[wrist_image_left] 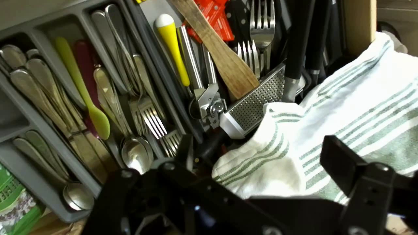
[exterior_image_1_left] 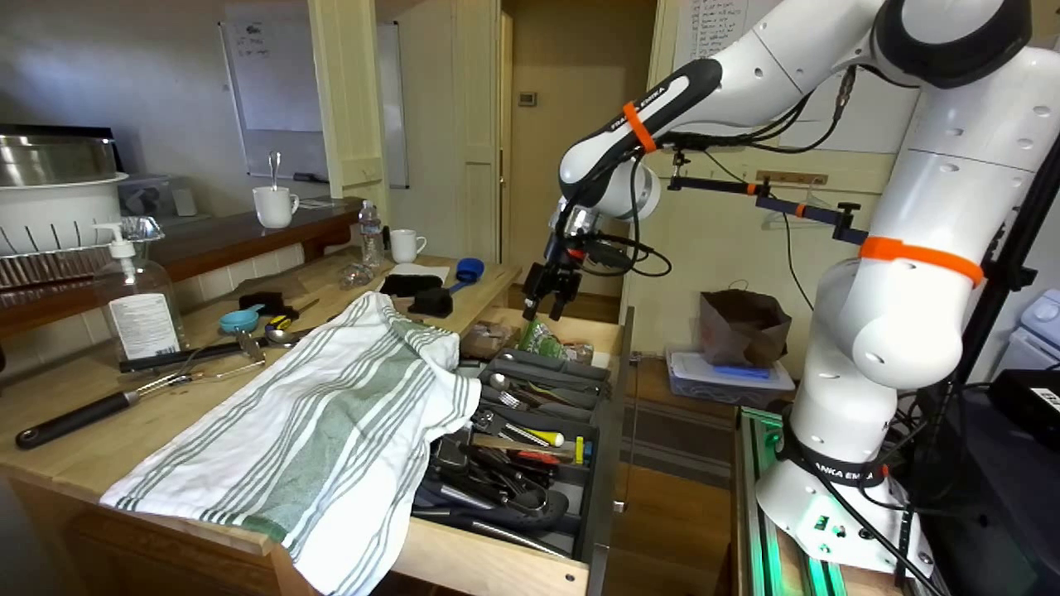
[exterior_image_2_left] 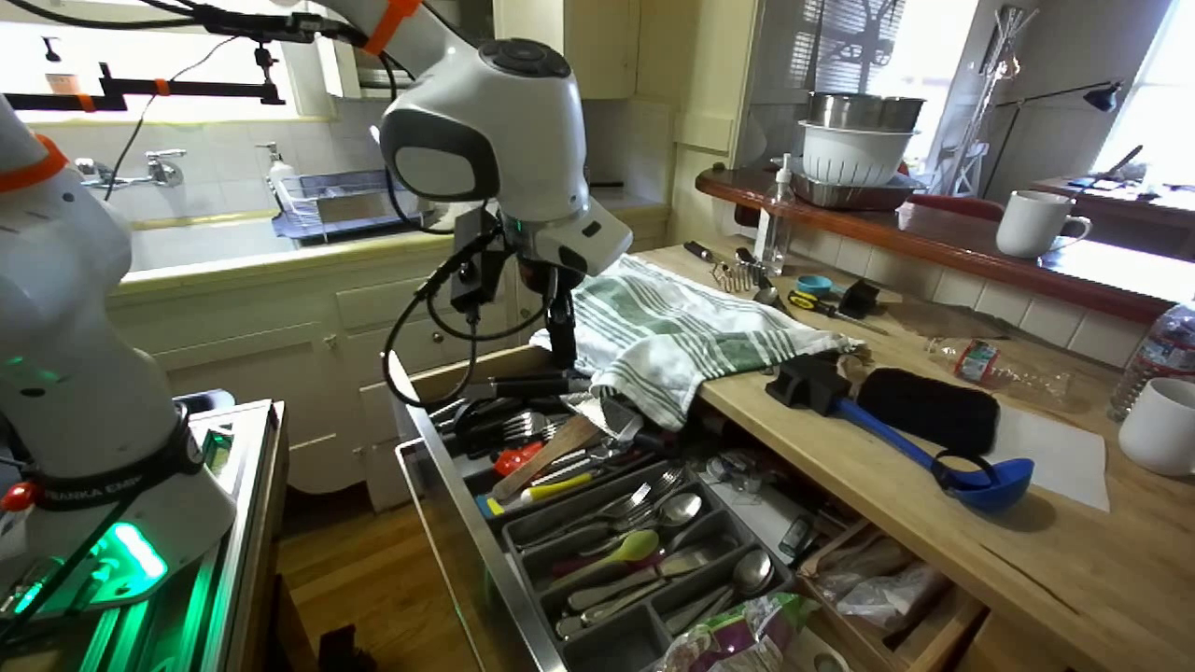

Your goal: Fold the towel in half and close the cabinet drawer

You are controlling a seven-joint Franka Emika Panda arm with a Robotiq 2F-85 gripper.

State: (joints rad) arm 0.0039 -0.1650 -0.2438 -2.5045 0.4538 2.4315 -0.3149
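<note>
Claw [wrist_image_left: 259, 153]: released; you have its fingers [wrist_image_left: 341, 160] spread wide across the lower part of the wrist view, one near lower centre, one at lower right.
Towel [exterior_image_1_left: 339, 430]: wrinkled, white with green stripes; you see it between and beyond the fingers at right in the wrist view, and from lower left to centre in an exterior view, spread on the counter [exterior_image_1_left: 62, 377] with an edge hanging over the drawer [exterior_image_1_left: 505, 567].
Grater [wrist_image_left: 261, 101]: just beside the towel's edge, upper right of centre in your wrist view, near a wooden utensil [wrist_image_left: 218, 49].
Drawer: pulled open, reaching from centre to bottom of an exterior view.
Tray [wrist_image_left: 13, 112]: grey, inside the drawer, its slots holding cutlery [wrist_image_left: 153, 120]; you find it at left in the wrist view.
Blue ladle [exterior_image_2_left: 1001, 490]: on the counter, lower right of an exterior view.
</note>
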